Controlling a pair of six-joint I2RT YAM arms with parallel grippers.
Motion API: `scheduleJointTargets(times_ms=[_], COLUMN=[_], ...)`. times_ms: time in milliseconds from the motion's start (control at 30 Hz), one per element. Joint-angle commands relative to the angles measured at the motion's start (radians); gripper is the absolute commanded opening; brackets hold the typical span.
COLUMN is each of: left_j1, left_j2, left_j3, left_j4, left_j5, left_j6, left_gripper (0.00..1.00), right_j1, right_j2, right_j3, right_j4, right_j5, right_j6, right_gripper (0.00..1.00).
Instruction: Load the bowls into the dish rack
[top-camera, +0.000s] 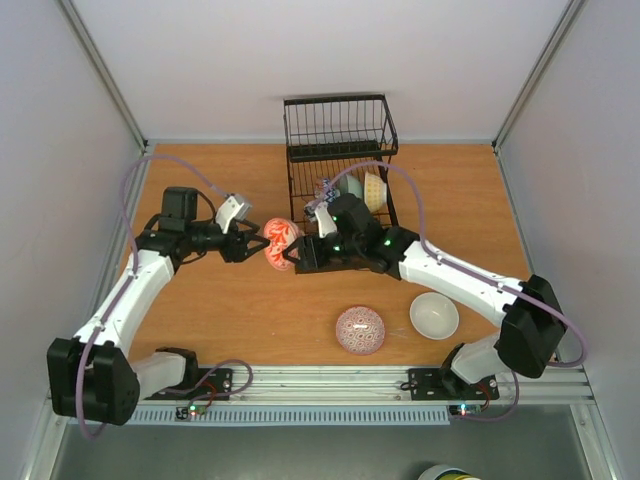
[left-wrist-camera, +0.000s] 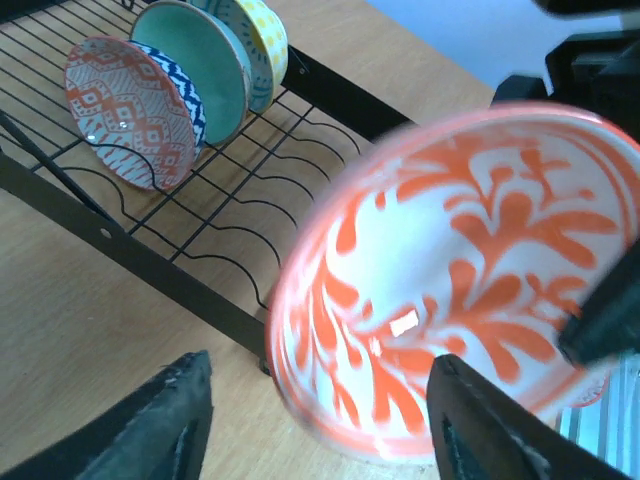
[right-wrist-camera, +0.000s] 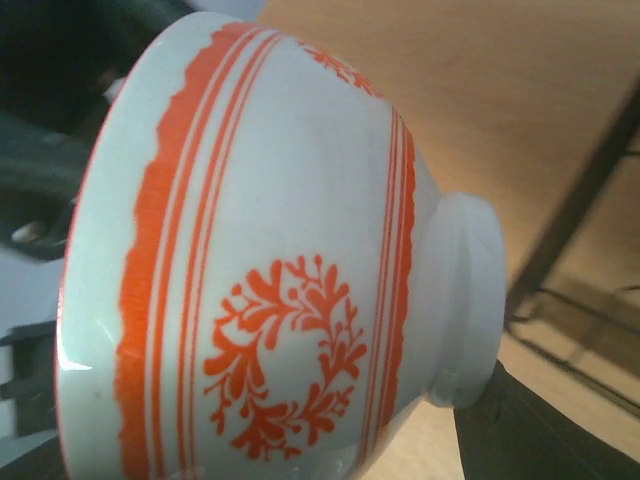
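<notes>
Gripped on edge by the right claw, in the air over mid-desk, just off the near-left corner of the rack: orange bowl. Mouth turned toward the desk's left edge and the left claw, foot toward the right edge; mouth-to-foot axis lying roughly level, left to right.

Left claw spread wide, one finger either side of the rim, no contact to be made out. Right claw closed on the bowl, with one finger seen by the foot in its own wrist view and the other hidden behind the bowl. Blurred in the left wrist view, right rim cut off by the frame.

Standing on edge among the rack's tines: red-patterned bowl, blue-patterned bowl, green bowl, yellow bowl, the last cropped at the top.

By the desk's near edge, right of centre: upright patterned bowl, with white bowl upright near it, not touching.
</notes>
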Motion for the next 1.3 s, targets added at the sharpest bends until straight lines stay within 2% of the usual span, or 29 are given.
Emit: scheduleJointTargets(times_ms=[0, 67, 133, 233, 367, 467, 800, 1267], left_j1=[0.004, 0.004, 0.004, 0.004, 0.004, 0.004, 0.004, 0.004], left_j2=[-0.042, -0.053, -0.067, -0.081, -0.086, -0.085, -0.077, -0.084], left_j3=[-0.022, -0.028, -0.036, -0.045, -0.047, -0.048, -0.048, -0.046], left_j4=[0.088, 0.102, 0.120, 0.135, 0.136, 0.137, 0.135, 0.126], left_j5=[-0.038, -0.063, -0.091, -0.117, -0.120, -0.121, -0.114, -0.103], left_j6=[-0.037, -0.049, -0.061, -0.072, -0.071, -0.069, -0.065, -0.058], left_gripper=[0.71, 0.79, 0.84, 0.85, 0.86, 0.86, 0.85, 0.85], right_j1=[-0.003, -0.003, -0.002, 0.000, 0.015, 0.019, 0.019, -0.013], right_j2=[0.031, 0.082, 0.140, 0.257, 0.415, 0.497, 0.682, 0.856], right_j3=[0.159, 0.232, 0.314, 0.449, 0.631, 0.728, 0.929, 1.093], right_j4=[-0.230, -0.307, -0.361, -0.464, -0.620, -0.676, -0.736, -0.706], right_j5=[0.264, 0.357, 0.445, 0.563, 0.809, 0.895, 1.026, 1.037], right_j6=[-0.122, -0.141, -0.155, -0.166, -0.171, -0.173, -0.242, -0.281], right_gripper=[0.01, 0.01, 0.01, 0.01, 0.01, 0.01, 0.01, 0.01])
